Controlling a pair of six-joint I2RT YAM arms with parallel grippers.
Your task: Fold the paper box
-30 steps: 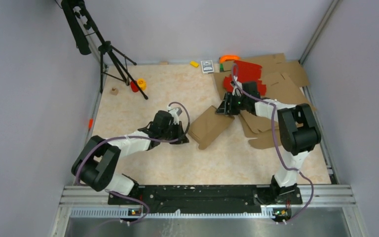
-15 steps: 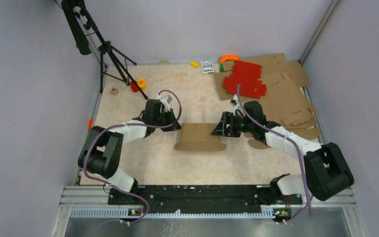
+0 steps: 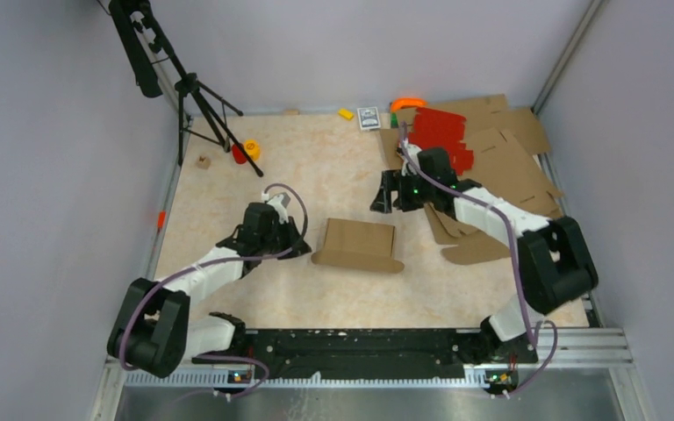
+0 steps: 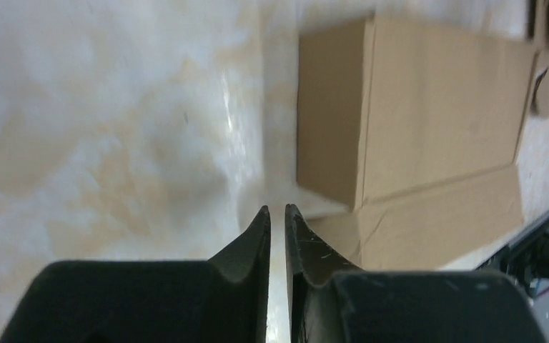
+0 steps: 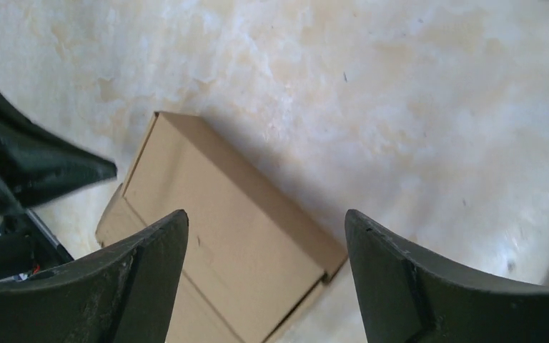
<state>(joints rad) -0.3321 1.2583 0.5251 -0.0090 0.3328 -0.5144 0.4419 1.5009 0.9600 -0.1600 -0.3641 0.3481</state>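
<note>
The paper box [image 3: 357,244], plain brown cardboard with a flap spread along its near edge, lies in the middle of the table. It also shows in the left wrist view [image 4: 414,121] and the right wrist view [image 5: 221,221]. My left gripper [image 3: 301,243] sits just left of the box, apart from it. Its fingers [image 4: 277,211] are shut with a hairline gap and nothing between them. My right gripper [image 3: 379,202] hovers beyond the box's far right corner. Its jaws [image 5: 266,214] are wide open and empty above the box.
Red cardboard sheets [image 3: 439,132] and large flat brown sheets [image 3: 513,153] are piled at the back right, with more brown pieces [image 3: 469,246] right of the box. A black tripod [image 3: 195,96] stands at the back left. Small items lie along the far edge [image 3: 369,117].
The box went from tilted between both grippers to lying square on the table. The left gripper drew back to the left. The right gripper pulled away toward the far side.
</note>
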